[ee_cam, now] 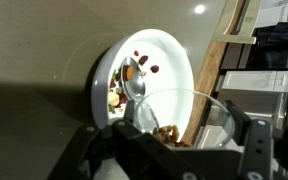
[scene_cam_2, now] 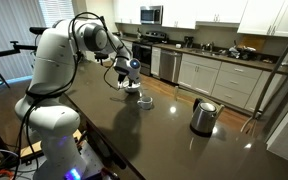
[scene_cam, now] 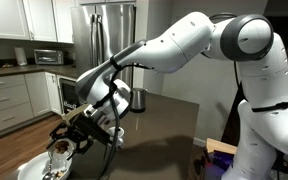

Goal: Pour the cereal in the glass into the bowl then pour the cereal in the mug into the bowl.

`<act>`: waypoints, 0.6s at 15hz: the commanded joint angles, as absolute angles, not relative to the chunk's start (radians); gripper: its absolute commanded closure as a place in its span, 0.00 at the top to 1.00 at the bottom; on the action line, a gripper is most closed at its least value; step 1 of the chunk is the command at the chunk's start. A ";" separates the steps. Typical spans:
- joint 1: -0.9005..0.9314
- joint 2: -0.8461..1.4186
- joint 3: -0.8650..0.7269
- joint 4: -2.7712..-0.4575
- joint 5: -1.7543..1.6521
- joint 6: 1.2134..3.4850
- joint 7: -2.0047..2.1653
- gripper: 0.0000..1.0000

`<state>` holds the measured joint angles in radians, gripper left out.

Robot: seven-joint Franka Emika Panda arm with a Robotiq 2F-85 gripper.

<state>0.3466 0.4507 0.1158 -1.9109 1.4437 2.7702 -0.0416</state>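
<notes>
Glass (ee_cam: 199,105) is clamped in the wide-spread pincer (ee_cam: 179,150) and tipped mouth-first toward the bowl (ee_cam: 174,55) lying just ahead; cereal (ee_cam: 169,132) is gathered back from the lip.

Kitchen surroundings around a dark countertop (scene_cam_2: 174,140).
A steel kettle (scene_cam_2: 203,116) stands upright on the countertop; a stainless fridge (scene_cam: 109,35) rises at the back, and a microwave (scene_cam: 47,56) sits beneath white cabinets (scene_cam: 9,18).

No text, label or number is legible.
</notes>
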 commanded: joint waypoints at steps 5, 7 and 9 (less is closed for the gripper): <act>0.347 0.451 0.116 -1.911 1.444 2.770 -0.042 0.85; 0.347 0.451 0.116 -1.911 1.444 2.770 -0.042 0.60; 0.352 0.455 0.116 -1.908 1.438 2.780 -0.046 0.60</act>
